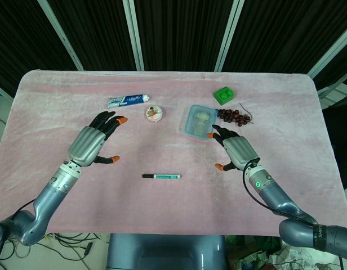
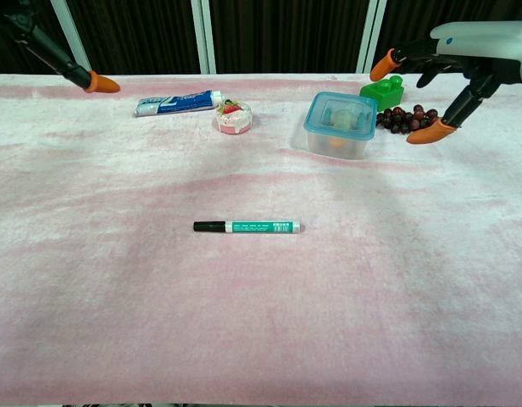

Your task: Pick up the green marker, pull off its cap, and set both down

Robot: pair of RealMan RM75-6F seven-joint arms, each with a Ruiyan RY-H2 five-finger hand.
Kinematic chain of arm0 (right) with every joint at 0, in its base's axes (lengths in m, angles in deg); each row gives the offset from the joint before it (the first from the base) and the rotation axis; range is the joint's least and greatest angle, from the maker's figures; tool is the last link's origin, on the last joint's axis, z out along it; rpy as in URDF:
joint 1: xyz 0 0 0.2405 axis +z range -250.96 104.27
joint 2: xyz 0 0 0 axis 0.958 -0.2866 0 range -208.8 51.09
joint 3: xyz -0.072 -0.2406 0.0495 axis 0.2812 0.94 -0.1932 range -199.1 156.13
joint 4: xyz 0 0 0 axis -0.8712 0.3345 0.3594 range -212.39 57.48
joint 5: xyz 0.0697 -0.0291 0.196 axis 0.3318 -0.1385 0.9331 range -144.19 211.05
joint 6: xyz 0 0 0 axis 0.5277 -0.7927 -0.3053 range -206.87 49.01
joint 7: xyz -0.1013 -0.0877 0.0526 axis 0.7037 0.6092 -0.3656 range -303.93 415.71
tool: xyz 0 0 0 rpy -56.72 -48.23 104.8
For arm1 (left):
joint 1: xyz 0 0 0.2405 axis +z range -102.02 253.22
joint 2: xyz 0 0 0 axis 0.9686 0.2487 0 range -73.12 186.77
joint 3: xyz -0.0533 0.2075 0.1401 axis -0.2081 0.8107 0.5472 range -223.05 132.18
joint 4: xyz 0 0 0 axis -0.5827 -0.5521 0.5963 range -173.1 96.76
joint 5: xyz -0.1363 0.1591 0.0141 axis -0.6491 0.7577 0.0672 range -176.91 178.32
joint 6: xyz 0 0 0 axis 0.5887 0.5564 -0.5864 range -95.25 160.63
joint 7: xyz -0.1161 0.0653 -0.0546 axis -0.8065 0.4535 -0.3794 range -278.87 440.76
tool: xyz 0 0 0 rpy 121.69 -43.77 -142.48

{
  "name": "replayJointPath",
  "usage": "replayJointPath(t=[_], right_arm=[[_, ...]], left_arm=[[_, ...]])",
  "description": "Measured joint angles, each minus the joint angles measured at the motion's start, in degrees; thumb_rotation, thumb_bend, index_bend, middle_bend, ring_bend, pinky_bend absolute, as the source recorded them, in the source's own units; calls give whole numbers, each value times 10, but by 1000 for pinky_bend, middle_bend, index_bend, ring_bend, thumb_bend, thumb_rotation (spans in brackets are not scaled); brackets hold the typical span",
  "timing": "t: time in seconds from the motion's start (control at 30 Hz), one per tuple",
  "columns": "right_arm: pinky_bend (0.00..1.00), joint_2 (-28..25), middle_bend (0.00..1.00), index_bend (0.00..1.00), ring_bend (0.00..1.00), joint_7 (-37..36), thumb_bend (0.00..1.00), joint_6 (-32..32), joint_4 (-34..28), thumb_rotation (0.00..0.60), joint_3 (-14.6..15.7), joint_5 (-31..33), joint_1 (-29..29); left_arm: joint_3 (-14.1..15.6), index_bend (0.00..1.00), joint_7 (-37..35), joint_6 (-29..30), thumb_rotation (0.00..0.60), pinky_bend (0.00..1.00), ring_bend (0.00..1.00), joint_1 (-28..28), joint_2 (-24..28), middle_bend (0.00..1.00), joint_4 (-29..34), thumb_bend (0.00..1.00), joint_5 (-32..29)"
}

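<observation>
Green marker [image 1: 161,176] lies flat and capped on the pink cloth [image 1: 173,208], well in front of the blue-lidded box [image 1: 198,121]. Left hand [image 1: 94,143] and right hand [image 1: 235,151] hover either side of the marker, fingers apart, holding nothing. Best approach: pinch the barrel mid-length. Dark cap apparently at its left end.

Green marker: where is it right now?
The green marker lies flat on the pink cloth near the table's front centre, between the left hand and right hand, touched by neither; its black cap points to the robot's left.
</observation>
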Motion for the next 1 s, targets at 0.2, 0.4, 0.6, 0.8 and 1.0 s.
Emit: replayJointPath(t=[0.2, 0.4, 0.6, 0.8, 1.0], right_arm=[[166, 5, 17, 205, 81, -5, 127, 16, 8, 600, 13, 0, 8], [166, 7, 17, 202, 81, -7, 127, 12, 10, 600, 17, 2, 10], [166, 8, 17, 202, 81, -20, 127, -13, 3, 600, 18, -5, -1], [166, 0, 18, 202, 81, -19, 127, -19, -14, 600, 34, -11, -11], [165, 10, 18, 205, 81, -16, 126, -32, -22, 600, 58, -21, -27]], left_arm=[[0, 96, -36, -6, 600, 64, 6, -17, -20, 123, -4, 125, -1], [2, 134, -37, -27, 600, 73, 10, -36, -20, 134, -9, 126, -4], [12, 134, -15, -24, 600, 77, 15, -37, -21, 137, -4, 127, -13], [46, 132, 12, 11, 600, 77, 15, -7, -10, 136, 7, 127, 15], [45, 132, 82, 43, 600, 77, 15, 3, 1, 136, 9, 126, 41]])
